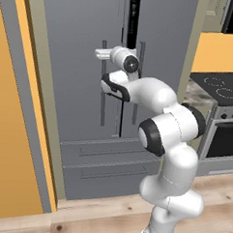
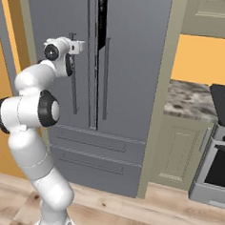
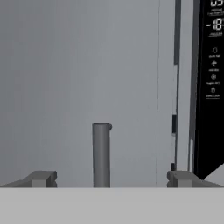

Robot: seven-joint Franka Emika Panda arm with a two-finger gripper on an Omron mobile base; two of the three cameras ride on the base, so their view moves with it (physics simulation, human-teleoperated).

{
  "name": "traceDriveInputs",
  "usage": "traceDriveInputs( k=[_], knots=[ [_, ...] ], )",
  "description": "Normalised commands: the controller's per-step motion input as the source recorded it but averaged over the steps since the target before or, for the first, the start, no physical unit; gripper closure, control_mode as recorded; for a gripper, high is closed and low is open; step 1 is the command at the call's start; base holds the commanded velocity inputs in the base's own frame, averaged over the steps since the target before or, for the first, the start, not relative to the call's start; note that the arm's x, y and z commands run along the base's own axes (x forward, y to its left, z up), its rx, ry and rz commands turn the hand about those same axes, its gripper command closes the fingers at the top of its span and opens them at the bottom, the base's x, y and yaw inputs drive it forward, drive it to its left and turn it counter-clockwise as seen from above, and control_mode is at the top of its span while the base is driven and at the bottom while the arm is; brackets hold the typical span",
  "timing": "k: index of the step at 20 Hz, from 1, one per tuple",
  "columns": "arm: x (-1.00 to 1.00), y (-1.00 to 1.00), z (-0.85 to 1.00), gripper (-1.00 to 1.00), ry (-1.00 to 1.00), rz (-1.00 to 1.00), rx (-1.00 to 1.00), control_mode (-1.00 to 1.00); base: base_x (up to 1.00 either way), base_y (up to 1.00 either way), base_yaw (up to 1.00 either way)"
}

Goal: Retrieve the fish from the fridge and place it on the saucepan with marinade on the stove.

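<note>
Nearest my hand view, both fingertips [image 3: 41, 178] stand wide apart, holding nothing; the gripper [image 3: 111, 179] faces the fridge [image 3: 65, 65]. I see the left door handle [image 3: 101, 154] rising upright between the fingers, slightly left of centre; whether it touches either finger I cannot tell. Right of it runs the door seam, then a black control panel [image 3: 212, 65]. From my left base view, the gripper [image 1: 101, 53] sits at the fridge doors [image 1: 82, 63], which are shut. Far right lies the stove [image 1: 221, 86]. I cannot tell where the fish is.
</note>
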Motion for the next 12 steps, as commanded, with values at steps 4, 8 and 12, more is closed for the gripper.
traceDriveInputs(
  k=[4,8,12],
  knots=[
    [0.29,0.22,-0.07,-1.00,0.00,0.00,-0.03,-1.00,0.00,0.00,0.00],
    [0.19,0.34,-0.11,-1.00,0.00,0.00,-0.05,-1.00,0.00,0.00,0.00],
    [0.12,0.30,-0.03,-1.00,0.00,0.00,-0.04,-1.00,0.00,0.00,0.00]
  ],
)
